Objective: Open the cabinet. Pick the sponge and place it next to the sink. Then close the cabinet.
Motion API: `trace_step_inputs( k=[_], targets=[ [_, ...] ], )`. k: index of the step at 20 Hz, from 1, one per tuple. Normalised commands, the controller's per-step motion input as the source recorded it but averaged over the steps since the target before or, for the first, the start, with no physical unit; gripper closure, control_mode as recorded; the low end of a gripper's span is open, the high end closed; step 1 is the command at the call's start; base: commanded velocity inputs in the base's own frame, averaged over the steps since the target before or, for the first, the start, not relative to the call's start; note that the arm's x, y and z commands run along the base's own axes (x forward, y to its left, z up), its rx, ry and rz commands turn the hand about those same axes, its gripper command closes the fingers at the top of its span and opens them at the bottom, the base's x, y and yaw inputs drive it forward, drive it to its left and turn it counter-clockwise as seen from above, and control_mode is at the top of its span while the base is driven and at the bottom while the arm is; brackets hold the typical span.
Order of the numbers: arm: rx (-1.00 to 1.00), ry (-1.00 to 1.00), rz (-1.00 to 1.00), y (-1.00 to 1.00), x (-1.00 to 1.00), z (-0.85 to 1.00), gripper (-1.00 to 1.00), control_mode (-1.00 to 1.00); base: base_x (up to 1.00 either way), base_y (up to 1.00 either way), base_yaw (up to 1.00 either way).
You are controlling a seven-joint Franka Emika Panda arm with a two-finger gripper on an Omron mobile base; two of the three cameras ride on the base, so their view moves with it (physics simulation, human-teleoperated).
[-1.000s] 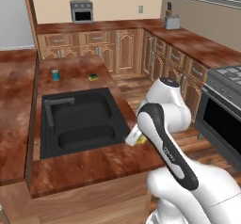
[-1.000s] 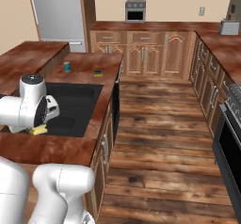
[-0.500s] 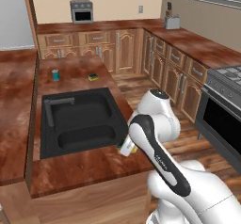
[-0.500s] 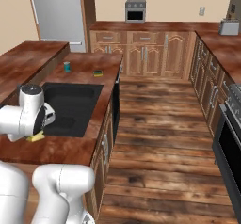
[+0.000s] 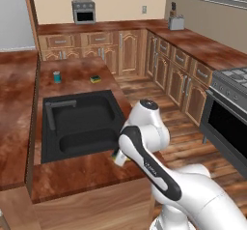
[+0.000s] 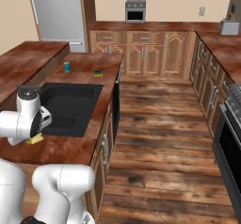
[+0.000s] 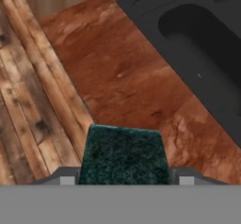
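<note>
From the left base view you see the sponge low over the counter, beside the sink. Right base view: it's under the arm. Hand view: your pincer is clamped on the sponge.

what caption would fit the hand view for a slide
Gripper holding the green-topped sponge over the reddish-brown counter, beside the black sink.
</note>
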Motion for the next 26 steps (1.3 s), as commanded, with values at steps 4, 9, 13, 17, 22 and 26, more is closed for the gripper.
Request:
trace_step_inputs(
  k=[4, 9, 13, 17, 22, 26],
  targets=[
    [-0.06, 0.0, 0.02, 0.05, 0.28, -0.27, 1.0, -1.0, 0.0, 0.0, 0.0],
    [-0.05, 0.0, 0.0, 0.1, 0.23, -0.22, 1.0, -1.0, 0.0, 0.0, 0.0],
    [-0.02, 0.0, 0.0, 0.07, 0.1, -0.18, 1.0, -1.0, 0.0, 0.0, 0.0],
    [0.0, 0.0, 0.0, 0.02, 0.13, -0.19, 1.0, -1.0, 0.0, 0.0, 0.0],
    [0.0, 0.0, 0.01, 0.0, 0.24, -0.34, 1.0, -1.0, 0.0, 0.0, 0.0],
    [0.0, 0.0, 0.02, 0.0, 0.25, -0.38, 1.0, -1.0, 0.0, 0.0, 0.0]
  ],
)
